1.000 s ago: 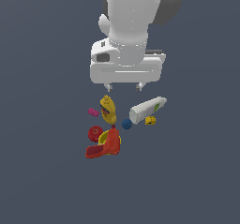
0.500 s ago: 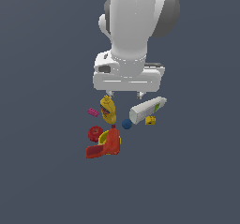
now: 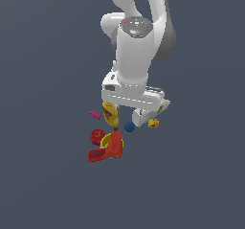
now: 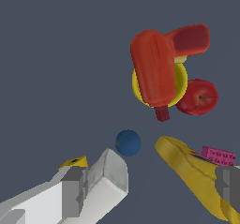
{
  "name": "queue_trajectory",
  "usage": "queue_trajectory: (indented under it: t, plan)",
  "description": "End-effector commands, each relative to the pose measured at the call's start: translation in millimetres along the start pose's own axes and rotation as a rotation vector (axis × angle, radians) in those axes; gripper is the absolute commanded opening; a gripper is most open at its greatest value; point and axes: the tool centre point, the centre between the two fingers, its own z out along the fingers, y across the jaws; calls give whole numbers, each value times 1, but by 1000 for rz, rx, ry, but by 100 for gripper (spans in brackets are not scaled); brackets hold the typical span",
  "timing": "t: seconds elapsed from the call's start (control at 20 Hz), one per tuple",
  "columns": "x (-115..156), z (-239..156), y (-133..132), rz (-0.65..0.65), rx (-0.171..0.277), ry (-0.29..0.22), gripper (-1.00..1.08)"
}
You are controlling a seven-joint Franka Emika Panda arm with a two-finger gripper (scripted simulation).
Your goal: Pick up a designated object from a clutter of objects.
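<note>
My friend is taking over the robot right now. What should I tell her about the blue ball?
Gripper: jaws open, holding nothing, low over the pile.
Blue ball: on the floor, free, between the white bottle and the yellow bottle. In the wrist view it sits ahead of the gap between the fingers, not yet inside it.
Nearby: red drill, red apple-like fruit, pink brick, yellow block.
Done: arm brought down over the clutter.
Left: centre on the ball, lower, close, lift. The two bottles crowd the fingers, so go carefully.
</note>
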Motion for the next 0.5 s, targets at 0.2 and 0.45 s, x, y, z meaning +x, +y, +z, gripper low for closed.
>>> queue_trajectory:
  t: [0.2,0.45]
  plan:
    - [-8,49,-3,167,4,-5,100]
    - [-17,85,-4,294,5,-8,100]
